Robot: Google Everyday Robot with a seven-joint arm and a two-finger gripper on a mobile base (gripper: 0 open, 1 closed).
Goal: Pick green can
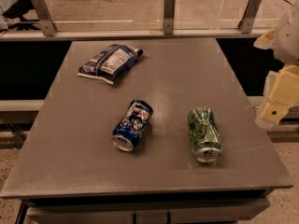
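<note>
The gripper (pixel 276 107) sits at the right edge of the camera view, off the table's right side and above the floor. Only cream-coloured blocky parts of it show. The rest is cut off by the frame, and its upper part blurs into a pale shape in the top right corner. Whether it is wide or narrow cannot be told, and it holds nothing that can be seen.

The green can (pixel 204 134) is the nearest thing to the gripper, lying to its left in the view and a little closer to the camera. The can rests on its side on the grey table (pixel 70 162), close to the table's right edge, with a silver end facing the camera. Its green and white wrap looks creased, and the print cannot be read. It is apart from the gripper.

Farther left of the gripper, beyond the green can, a blue can (pixel 132 125) lies on its side too, tilted, well apart from the green one. Farthest from the gripper, toward the back left of the table, lies a dark blue and white snack bag (pixel 110 62) with illegible lettering. Behind the table runs a glass barrier with metal posts (pixel 169 10), its top cut off
</note>
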